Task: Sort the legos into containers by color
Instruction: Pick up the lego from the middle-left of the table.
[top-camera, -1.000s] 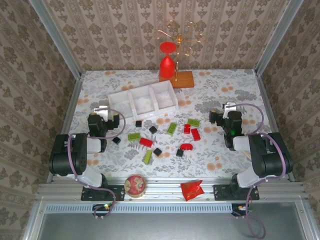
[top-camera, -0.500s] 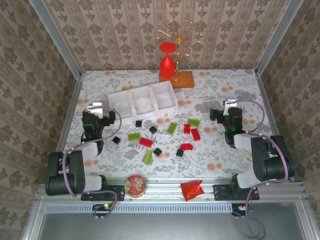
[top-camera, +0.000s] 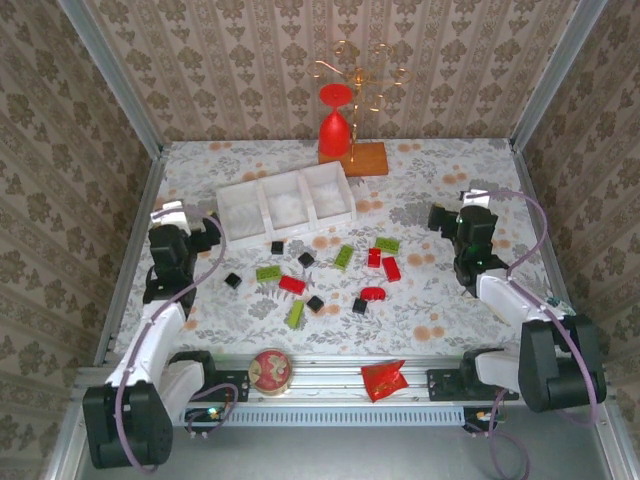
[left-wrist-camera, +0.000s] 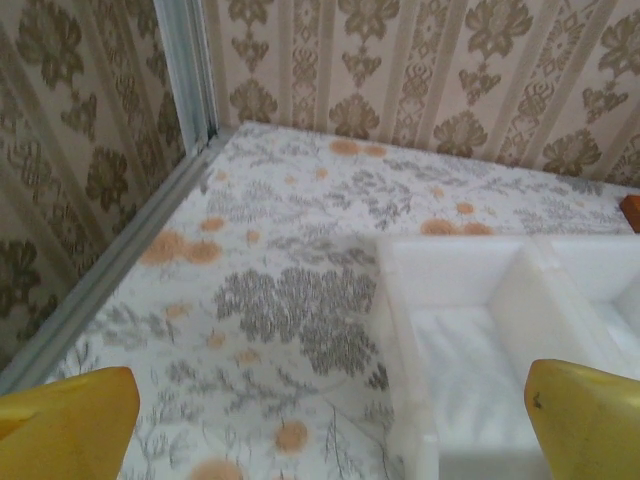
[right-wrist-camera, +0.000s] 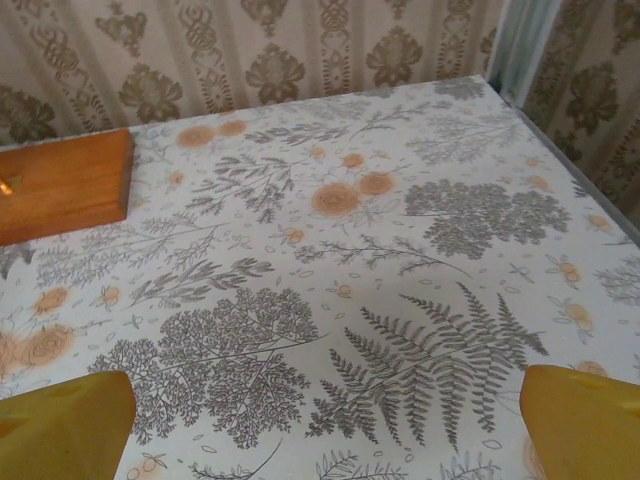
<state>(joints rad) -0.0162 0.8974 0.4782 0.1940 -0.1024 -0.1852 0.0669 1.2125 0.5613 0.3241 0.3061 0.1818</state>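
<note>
The left wrist view's edges cut off the white tray (left-wrist-camera: 400, 300) and both yellow fingers (left-wrist-camera: 70, 425).

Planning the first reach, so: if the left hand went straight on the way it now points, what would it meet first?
Likely the patterned back wall: the white tray sits lower than the left hand, toward the hand's right side; beside that lies the floral table. Depth is unclear.

No words or numbers can be read anywhere. The round red tin (top-camera: 270, 370) and the crinkled red packet (top-camera: 383, 379) show some marks, but these are too small to make out.
</note>
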